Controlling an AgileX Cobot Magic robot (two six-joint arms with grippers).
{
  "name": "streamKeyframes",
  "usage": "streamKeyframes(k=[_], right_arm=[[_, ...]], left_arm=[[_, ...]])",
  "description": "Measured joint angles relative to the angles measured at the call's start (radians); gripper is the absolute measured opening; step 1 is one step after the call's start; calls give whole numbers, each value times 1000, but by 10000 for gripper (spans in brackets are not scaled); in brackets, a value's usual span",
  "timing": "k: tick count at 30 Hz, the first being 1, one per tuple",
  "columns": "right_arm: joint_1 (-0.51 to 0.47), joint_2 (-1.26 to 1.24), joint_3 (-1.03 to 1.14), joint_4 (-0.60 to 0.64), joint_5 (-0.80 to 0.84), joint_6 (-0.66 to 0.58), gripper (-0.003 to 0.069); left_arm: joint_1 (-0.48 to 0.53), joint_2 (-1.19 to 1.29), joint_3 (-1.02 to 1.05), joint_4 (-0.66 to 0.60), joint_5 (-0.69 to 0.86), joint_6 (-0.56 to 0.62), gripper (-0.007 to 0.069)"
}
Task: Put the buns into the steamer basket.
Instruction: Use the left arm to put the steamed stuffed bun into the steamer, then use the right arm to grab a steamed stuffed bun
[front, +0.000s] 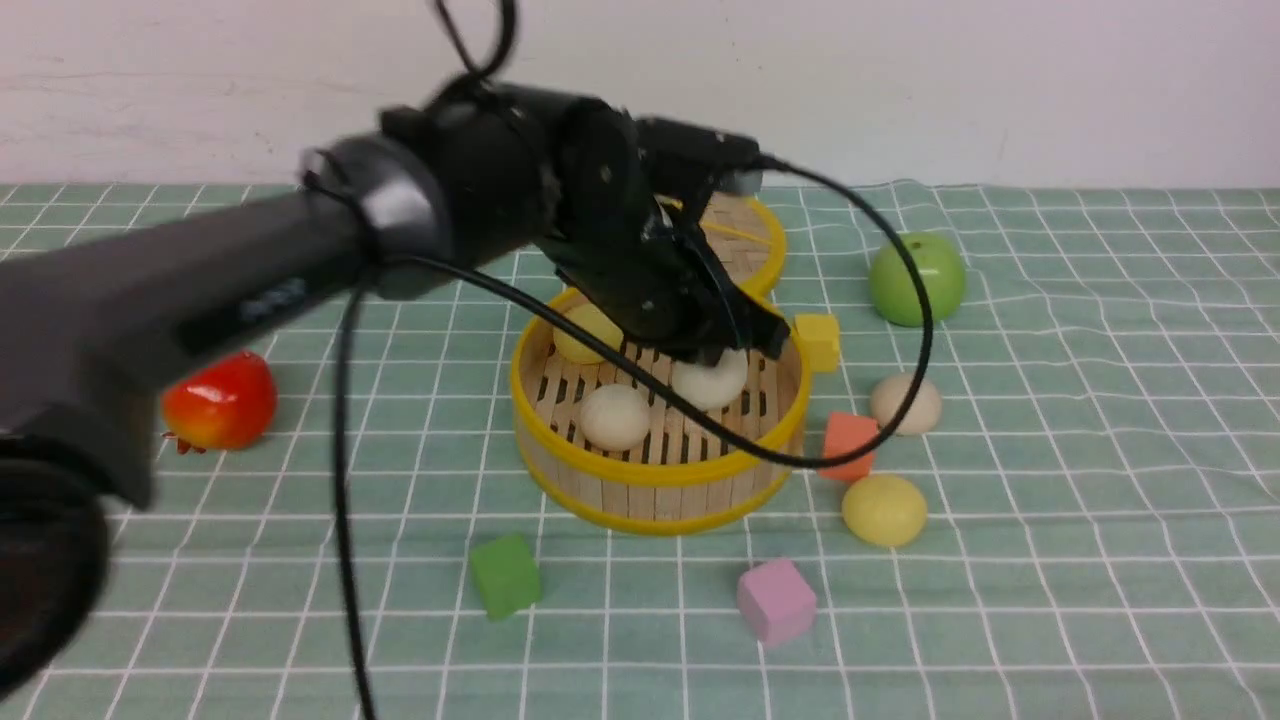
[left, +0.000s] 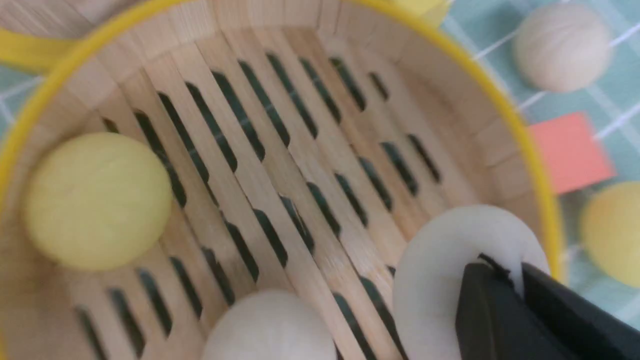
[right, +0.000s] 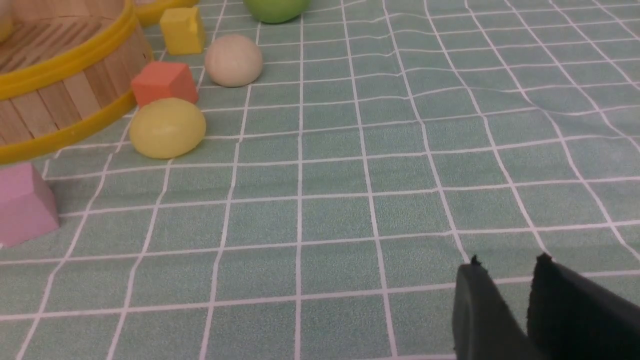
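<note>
Nearest the robot, the right claw (right: 507, 260) hangs low over bare checked cloth (right: 350, 200), its jaws a little apart with nothing between them. The two buns not yet stowed lie ahead of it and well apart from it, on the right side of the steamer basket (front: 660, 475). First comes the pale yellow bun (front: 884, 509), close by the basket's wall, then an orange cube (front: 850, 440) just beside it, then the beige bun (front: 905, 403) a little farther back. Both are round, so no long axis governs the approach; what counts is that they sit on the right arm's side.

Farther in, the left claw (left: 501, 265) is down inside the basket, jaws closed on a white bun. Its tips hold the white bun just over the slats. A second beige bun (front: 614, 416) and a second yellow bun (front: 588, 333) lie there too. The right arm looks better placed for the next pick, reaching forward toward the basket.
</note>
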Motion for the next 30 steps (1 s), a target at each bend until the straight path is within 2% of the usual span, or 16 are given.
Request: streamKeyframes(k=[6,10,15,18,21,25,26,27,28,30], right_arm=[[0,0,0,0,0,0,168],[0,0,0,0,0,0,172],[0,0,0,0,0,0,182],[0,0,0,0,0,0,187],[0,0,0,0,0,0,190],[0,0,0,0,0,0,195],[0,0,0,0,0,0,198],[0,0,0,0,0,0,198],[0,0,0,0,0,0,201],[0,0,0,0,0,0,203]], left_arm=[[16,120,-90,6,37,-14,64],[21,132,-105,10,57,-49,164],[21,120,-141,-14,152,-67,338],[21,74,-166,-24,211,-100,372],[21,-33,-174,-24,264,-109,319],[21,-200,-158,-23,323,-100,127],[21,-270,-128,-27,323,-82,63],[21,-294,-114,-27,322,-79,41],[20,-393,-42,-45,295,-56,-14],[20,-506,67,-60,246,-39,-14]])
